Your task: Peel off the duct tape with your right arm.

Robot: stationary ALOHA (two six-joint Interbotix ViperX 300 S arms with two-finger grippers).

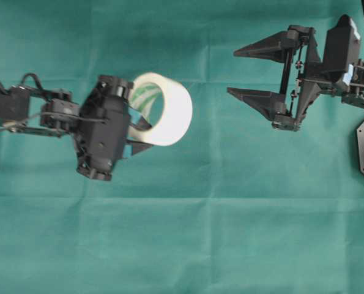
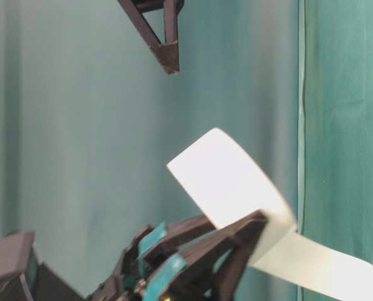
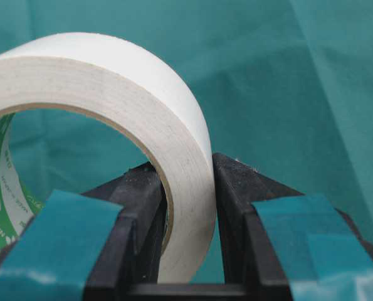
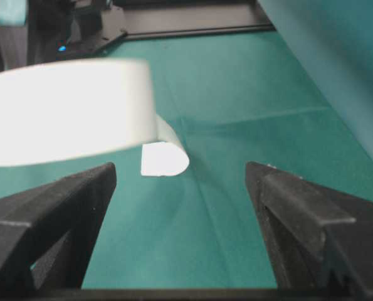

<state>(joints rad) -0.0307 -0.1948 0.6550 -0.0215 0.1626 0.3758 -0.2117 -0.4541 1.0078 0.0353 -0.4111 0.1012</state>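
- Two grippers are in view: the left gripper (image 1: 146, 136) is clamped across the wall of the duct tape (image 1: 166, 110), one finger inside the ring and one outside, as the left wrist view shows plainly.
- Roll position: held clear of the green cloth (image 1: 182, 245), ring tilted with its outer white face turned toward the right arm (image 1: 328, 67).
- The right gripper (image 1: 244, 72) stands with its jaws spread wide and nothing between them, well apart from the roll in the overhead view.
- Loose strip end (image 4: 164, 157): it hangs below and to one side of the roll, curling away from the white body; the table-level view shows the same strip (image 2: 324, 266) trailing off the lower edge.
- Step in hand, as judged: bring the right gripper in on the strip, not on the roll itself.
- Recommended approach: line the open jaws up so the strip passes flat between the fingers, close only on the free tab, and keep clear of the left fingers (image 3: 136, 207) that pinch the roll.
- Pull direction should run away from the roll and roughly tangent to it, so the tape peels rather than twisting the ring in its clamp.
- Risk noted: the strip is limp and may stick to one finger or fold on itself if caught edge-on.
- Whether the tab's sticky face points up or down cannot be told.
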